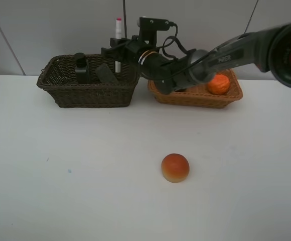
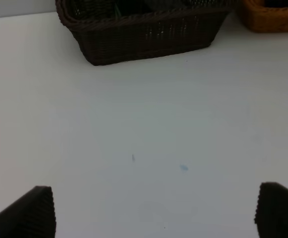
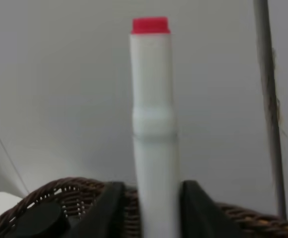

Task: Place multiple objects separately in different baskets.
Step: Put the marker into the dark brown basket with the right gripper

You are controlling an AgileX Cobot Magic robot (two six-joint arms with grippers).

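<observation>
Right pincer [image 3: 149,208] pinching upright white marker [image 1: 118,45] over dark basket [image 1: 60,95], peach [image 1: 175,167] at six o'clock; early release could tip it outside.

A white table [image 1: 85,175] carries everything. The dark basket [image 1: 90,93] sits at its far edge, with the tan basket [image 1: 198,95] just beside it on the right, a narrow strip of table showing between them. The peach [image 1: 175,167] lies alone on the bare top, well in front of the dark basket and off to its right, and two faint marks [image 2: 183,168] dot the surface in front of that basket, nearer its left end.
</observation>
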